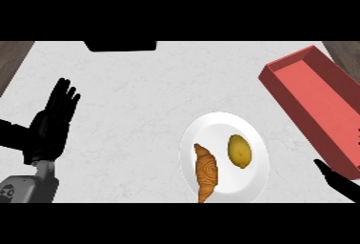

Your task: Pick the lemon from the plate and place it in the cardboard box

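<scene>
While our right hand (337, 181), grasp unreadable, is beside the red tray, the lemon (240, 151) to its left, pickup awaits; left hand (53, 124) rests open.

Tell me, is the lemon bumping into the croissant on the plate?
Apart. The head view shows a strip of bare white plate between the lemon and the croissant lying beside it.

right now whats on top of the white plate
On the white plate lie a lemon and a croissant, side by side and apart. No robot hand covers them; what lies under either cannot be seen.
</scene>
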{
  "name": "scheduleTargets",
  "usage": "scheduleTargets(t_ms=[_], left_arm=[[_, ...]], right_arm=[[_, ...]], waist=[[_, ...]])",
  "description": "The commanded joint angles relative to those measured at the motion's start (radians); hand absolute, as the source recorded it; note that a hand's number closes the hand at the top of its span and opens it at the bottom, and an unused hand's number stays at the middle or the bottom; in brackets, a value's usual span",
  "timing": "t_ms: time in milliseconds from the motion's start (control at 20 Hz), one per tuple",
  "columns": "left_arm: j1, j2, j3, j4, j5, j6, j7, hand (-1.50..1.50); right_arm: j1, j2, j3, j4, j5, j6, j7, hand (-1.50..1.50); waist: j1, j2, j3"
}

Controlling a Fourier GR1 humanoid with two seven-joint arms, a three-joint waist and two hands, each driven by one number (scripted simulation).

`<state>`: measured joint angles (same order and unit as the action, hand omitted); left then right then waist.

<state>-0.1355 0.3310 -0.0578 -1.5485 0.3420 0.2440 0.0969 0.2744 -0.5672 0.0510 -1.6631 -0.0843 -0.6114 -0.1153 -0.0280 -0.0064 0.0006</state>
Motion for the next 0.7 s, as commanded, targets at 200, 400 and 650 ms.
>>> scheduleTargets(t_ms=[200,400,650], left_arm=[[-0.009,-0.036,-0.037,-0.033,-0.029,0.036,0.032,0.00],[0.012,-0.064,-0.073,-0.058,-0.052,0.046,0.030,0.00],[-0.027,-0.036,-0.025,-0.049,-0.047,0.023,0.081,0.00]], right_arm=[[0.144,-0.311,0.091,-0.228,0.063,0.250,0.304,-1.50],[0.108,-0.411,0.074,-0.385,-0.006,0.355,0.546,-1.50],[-0.029,-0.358,0.063,-0.482,-0.052,0.392,0.734,-1.50]], waist=[[0.020,0.006,-0.006],[0.028,0.006,-0.004],[0.029,0.007,-0.001]])
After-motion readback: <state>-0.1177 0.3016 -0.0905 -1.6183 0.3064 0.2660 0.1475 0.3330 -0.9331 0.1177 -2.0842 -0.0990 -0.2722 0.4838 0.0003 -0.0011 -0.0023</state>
